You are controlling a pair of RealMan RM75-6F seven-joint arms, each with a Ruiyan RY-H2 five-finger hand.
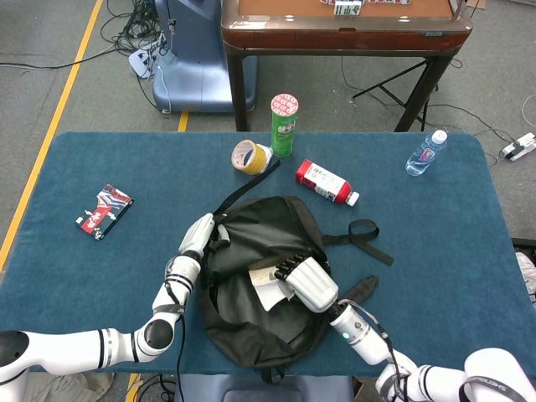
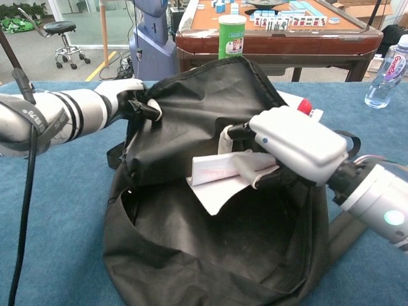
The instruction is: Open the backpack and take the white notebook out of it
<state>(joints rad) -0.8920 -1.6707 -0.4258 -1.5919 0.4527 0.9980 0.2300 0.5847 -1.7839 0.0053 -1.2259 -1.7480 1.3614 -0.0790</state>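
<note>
The black backpack (image 1: 251,251) (image 2: 210,255) lies open on the blue table. My left hand (image 1: 198,234) (image 2: 131,99) grips the bag's upper left rim and holds the opening up. Over the opening, my right hand (image 1: 308,283) (image 2: 296,143) holds the white notebook (image 1: 268,289) (image 2: 220,177), which sticks out to the left of the fingers. The notebook is tilted, its lower corner hanging down over the dark inside of the bag.
Behind the bag are a green can (image 1: 284,124) (image 2: 232,37), a yellow tape roll (image 1: 249,157), and a red-and-white bottle (image 1: 325,182). A water bottle (image 1: 425,152) (image 2: 387,73) is at far right, a small packet (image 1: 104,211) at left. A black strap (image 1: 364,234) trails right.
</note>
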